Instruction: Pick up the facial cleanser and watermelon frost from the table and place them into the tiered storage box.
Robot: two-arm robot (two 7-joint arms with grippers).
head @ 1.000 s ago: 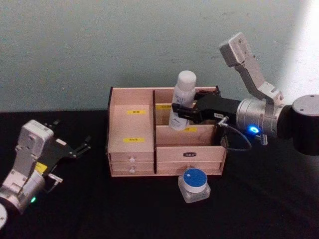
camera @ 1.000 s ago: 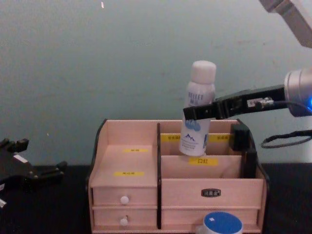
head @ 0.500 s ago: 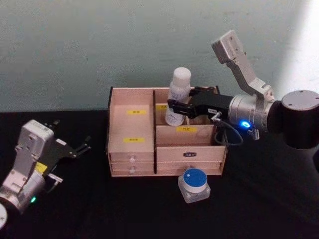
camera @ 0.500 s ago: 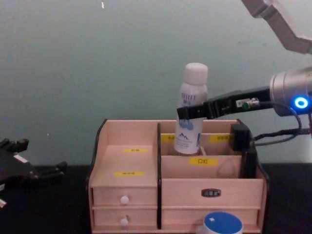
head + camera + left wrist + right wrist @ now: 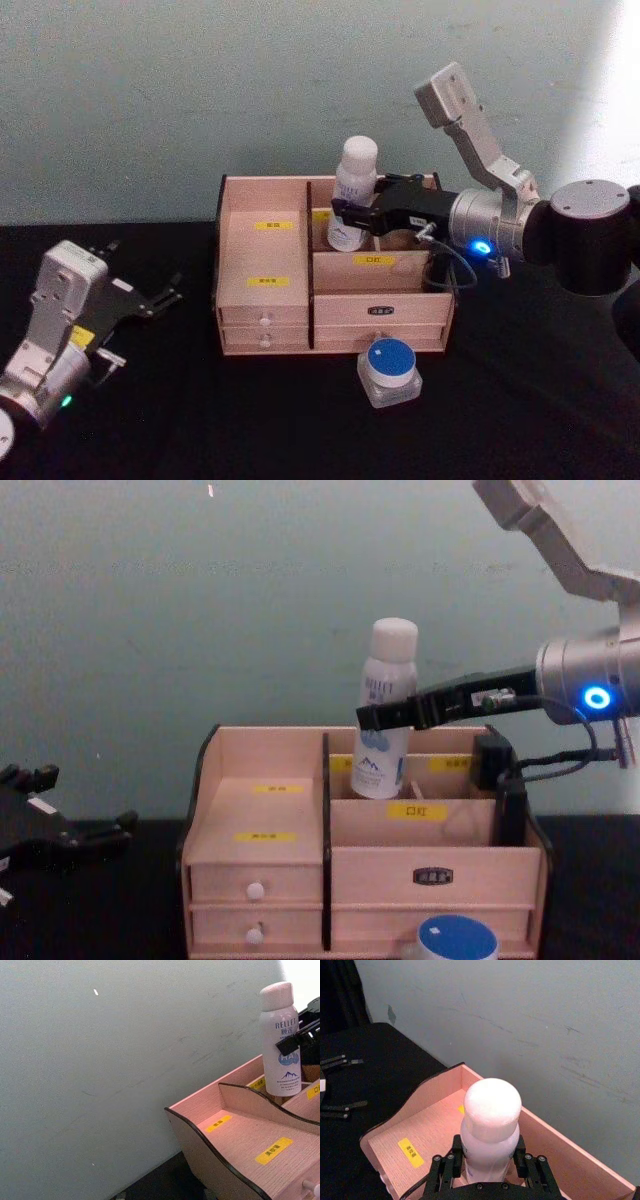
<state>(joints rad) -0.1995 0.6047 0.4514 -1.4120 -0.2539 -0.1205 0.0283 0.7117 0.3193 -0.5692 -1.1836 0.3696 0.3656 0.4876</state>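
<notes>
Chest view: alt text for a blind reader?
The right claw holds a white bottle upright, base inside the rear middle compartment of the tiered storage box. A blue-lidded jar stands before it; the left claw idles far left.

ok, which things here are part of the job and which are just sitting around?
Job: white bottle, held by the right gripper, partly inside the wooden box's back compartment; blue-lidded jar on the table in front.
Idle: left gripper, parked open at left.

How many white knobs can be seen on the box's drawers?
2. Both are on the left drawers of the box: the upper knob, and the lower knob right under it. The jar may hide another. The right gripper holds the bottle.
</notes>
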